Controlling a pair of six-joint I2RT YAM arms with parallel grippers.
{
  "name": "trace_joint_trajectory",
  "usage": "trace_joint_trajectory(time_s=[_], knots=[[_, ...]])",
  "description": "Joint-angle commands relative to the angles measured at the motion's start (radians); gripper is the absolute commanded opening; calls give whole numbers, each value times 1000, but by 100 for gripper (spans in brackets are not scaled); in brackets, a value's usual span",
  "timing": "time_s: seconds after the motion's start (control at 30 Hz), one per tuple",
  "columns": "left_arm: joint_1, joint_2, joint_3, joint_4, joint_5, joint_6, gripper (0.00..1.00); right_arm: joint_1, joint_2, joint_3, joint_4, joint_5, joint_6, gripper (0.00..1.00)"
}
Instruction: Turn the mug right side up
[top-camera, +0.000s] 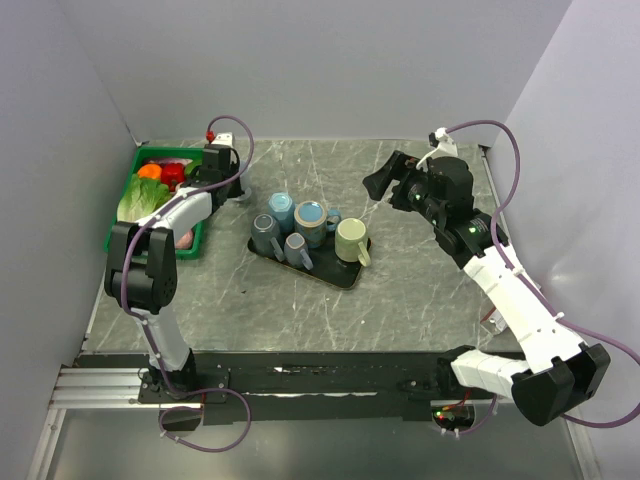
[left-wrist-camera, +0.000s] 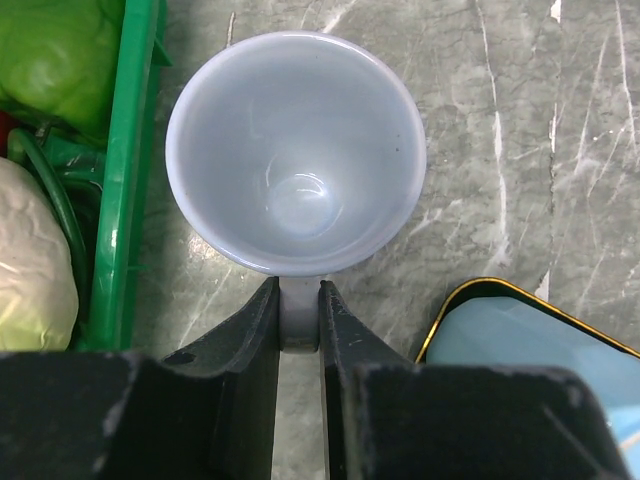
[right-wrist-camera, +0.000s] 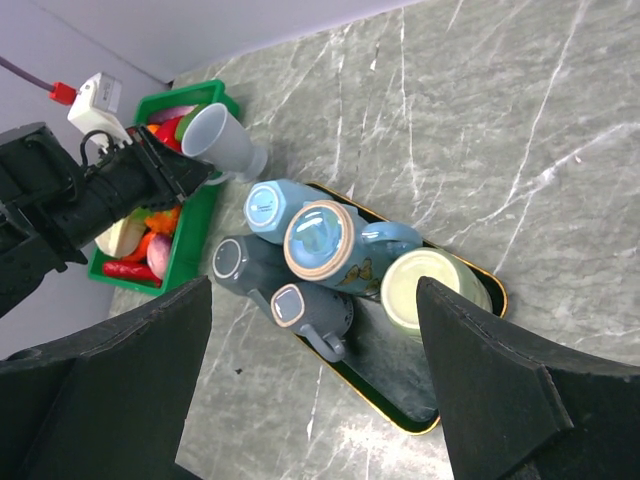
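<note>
A pale grey-white mug (left-wrist-camera: 295, 150) is held above the marble table next to the green basket, its mouth open toward the left wrist camera and its inside empty. My left gripper (left-wrist-camera: 298, 290) is shut on the mug's handle (left-wrist-camera: 298, 315), one finger on each side. The right wrist view shows the same mug (right-wrist-camera: 222, 140) at the tip of the left arm. In the top view the left gripper (top-camera: 228, 178) covers it. My right gripper (top-camera: 385, 180) hangs open above the table to the right of the tray, holding nothing, its fingers (right-wrist-camera: 120, 380) wide apart.
A black gold-rimmed tray (top-camera: 345, 283) in the middle of the table carries several upside-down mugs: blue (right-wrist-camera: 320, 240), dark grey (right-wrist-camera: 310, 310) and pale green (right-wrist-camera: 425, 290). A green basket (top-camera: 120, 235) of vegetables sits at the left, close beside the held mug.
</note>
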Motion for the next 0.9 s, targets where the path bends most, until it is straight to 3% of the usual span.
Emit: trace_joint_trajectory(time_s=[0.0, 0.33, 0.43, 0.47, 0.6, 0.87], knots=[[8, 8, 61, 105, 22, 5, 1, -25, 10, 28, 8, -24, -18, 89], [8, 23, 26, 96, 25, -18, 2, -44, 21, 32, 5, -49, -15, 89], [8, 9, 4, 102, 27, -21, 18, -47, 13, 22, 6, -53, -9, 89], [8, 6, 0, 102, 30, -21, 29, -48, 12, 19, 6, -55, -8, 89], [6, -11, -20, 94, 37, -21, 53, -48, 4, 5, 5, -62, 2, 89], [-14, -40, -40, 70, 27, -29, 77, -51, -14, -4, -17, -69, 3, 90]])
